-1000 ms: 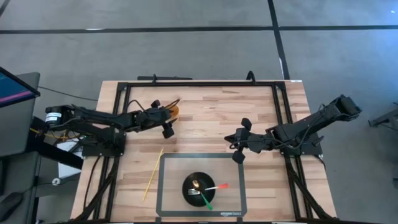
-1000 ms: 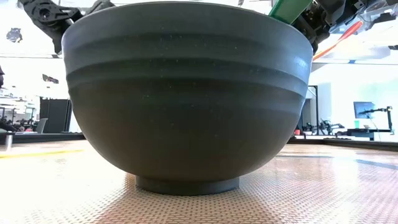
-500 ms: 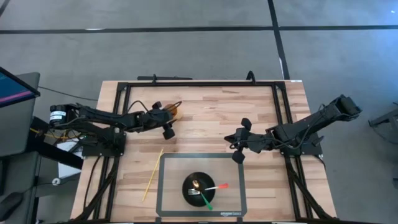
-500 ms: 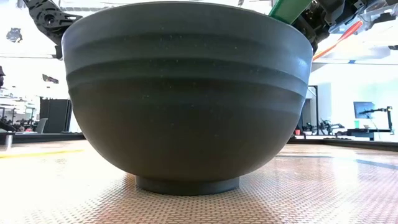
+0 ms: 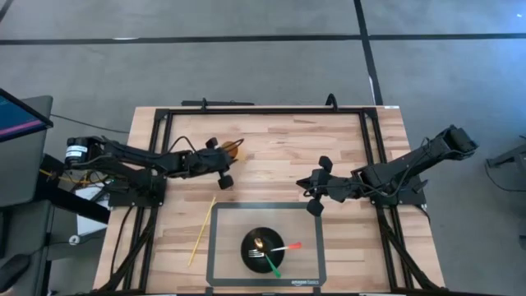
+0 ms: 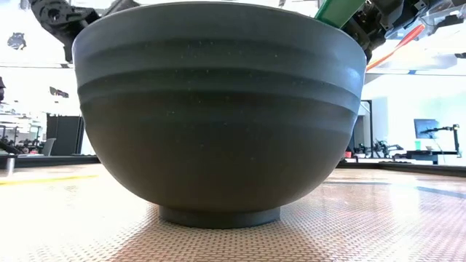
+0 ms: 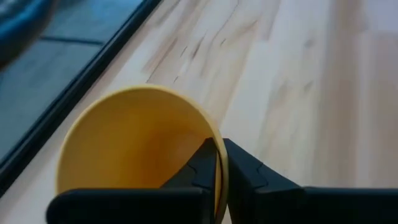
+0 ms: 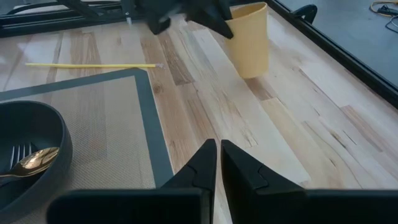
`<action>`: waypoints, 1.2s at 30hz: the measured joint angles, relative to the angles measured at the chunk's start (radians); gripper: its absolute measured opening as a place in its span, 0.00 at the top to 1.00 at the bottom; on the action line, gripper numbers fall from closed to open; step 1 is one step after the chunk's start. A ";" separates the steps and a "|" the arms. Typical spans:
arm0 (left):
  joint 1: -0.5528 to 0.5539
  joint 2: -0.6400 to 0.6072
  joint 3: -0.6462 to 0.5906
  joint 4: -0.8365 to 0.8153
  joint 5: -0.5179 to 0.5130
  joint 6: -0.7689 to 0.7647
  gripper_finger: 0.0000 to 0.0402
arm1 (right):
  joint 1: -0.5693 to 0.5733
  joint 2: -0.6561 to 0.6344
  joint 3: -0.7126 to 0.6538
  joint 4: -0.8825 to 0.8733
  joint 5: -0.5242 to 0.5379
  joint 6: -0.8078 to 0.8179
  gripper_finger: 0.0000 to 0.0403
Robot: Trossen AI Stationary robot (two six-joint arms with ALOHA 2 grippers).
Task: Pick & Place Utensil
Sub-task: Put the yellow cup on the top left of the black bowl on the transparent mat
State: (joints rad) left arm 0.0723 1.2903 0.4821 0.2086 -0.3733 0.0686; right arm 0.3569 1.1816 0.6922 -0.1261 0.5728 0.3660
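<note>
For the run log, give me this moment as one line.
left gripper: shut on yellow cup rim | right gripper: shut, idle | bowl: holds utensils

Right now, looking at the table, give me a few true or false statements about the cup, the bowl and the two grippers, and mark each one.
1. The left gripper is shut on the yellow cup rim. True.
2. The black bowl is empty. False: it holds a fork, a gold spoon and green and orange-handled utensils.
3. The yellow chopstick lies on the wooden table, outside the mat. True.
4. The right gripper holds a spoon. False: its fingers are shut on nothing, above bare wood.
</note>
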 joint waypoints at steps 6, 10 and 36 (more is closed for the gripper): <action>-0.101 0.000 0.085 0.003 -0.080 0.037 0.97 | 0.000 0.000 0.000 0.000 0.000 0.000 0.96; -0.138 -0.001 0.135 0.002 -0.093 0.047 0.96 | 0.001 0.000 0.000 0.000 0.000 0.000 0.96; -0.355 -0.001 0.192 -0.009 -0.128 -0.036 0.97 | 0.001 0.002 0.000 -0.001 0.000 0.019 0.96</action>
State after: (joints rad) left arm -0.2832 1.2892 0.6739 0.1997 -0.5015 0.0322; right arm 0.3576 1.1831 0.6922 -0.1268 0.5728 0.3854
